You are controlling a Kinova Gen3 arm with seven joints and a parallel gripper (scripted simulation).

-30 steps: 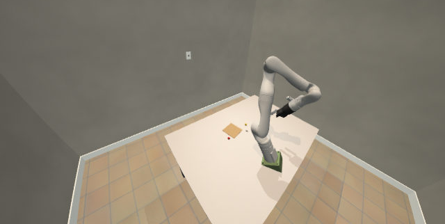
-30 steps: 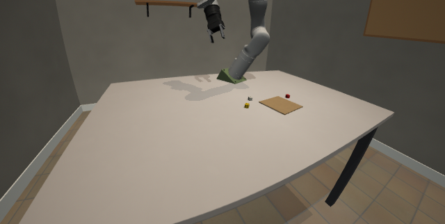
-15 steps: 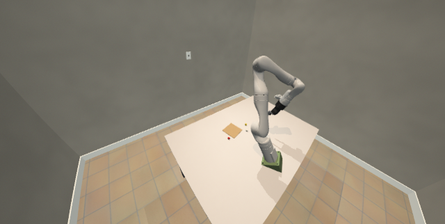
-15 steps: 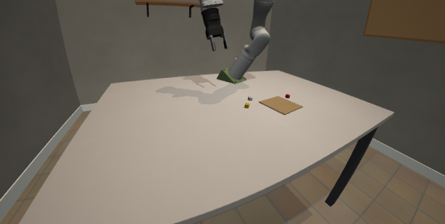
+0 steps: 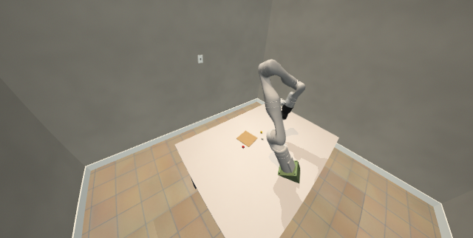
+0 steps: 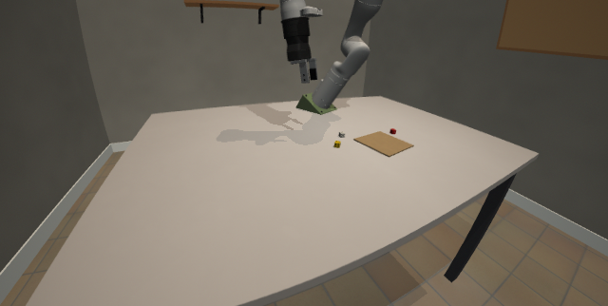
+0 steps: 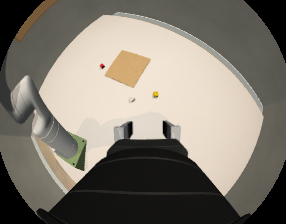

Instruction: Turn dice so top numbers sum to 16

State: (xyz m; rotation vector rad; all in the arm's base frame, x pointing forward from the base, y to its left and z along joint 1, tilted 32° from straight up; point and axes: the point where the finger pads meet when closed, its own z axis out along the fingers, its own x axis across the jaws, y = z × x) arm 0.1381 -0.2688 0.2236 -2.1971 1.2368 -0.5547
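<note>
A tan square mat [image 5: 247, 139] [image 6: 384, 143] [image 7: 127, 68] lies flat on the table. A red die [image 5: 243, 147] [image 6: 392, 131] [image 7: 102, 66] lies off the mat, near one edge. A yellow die [image 5: 261, 132] [image 6: 337, 144] [image 7: 155, 94] and a white die [image 5: 262, 139] [image 6: 342, 134] [image 7: 132, 99] lie off the mat on another side, apart from each other. The numbers on top are too small to read. My gripper [image 6: 309, 82] [image 7: 147, 127] is open and empty, high above the table and away from the dice and mat.
The arm's green base [image 5: 289, 173] [image 6: 315, 105] [image 7: 80, 152] stands on the white table [image 5: 240, 194] [image 6: 214, 201] [image 7: 204, 75]. A wall shelf [image 6: 231, 5] hangs behind the arm. A brown board [image 6: 556, 11] hangs on the side wall.
</note>
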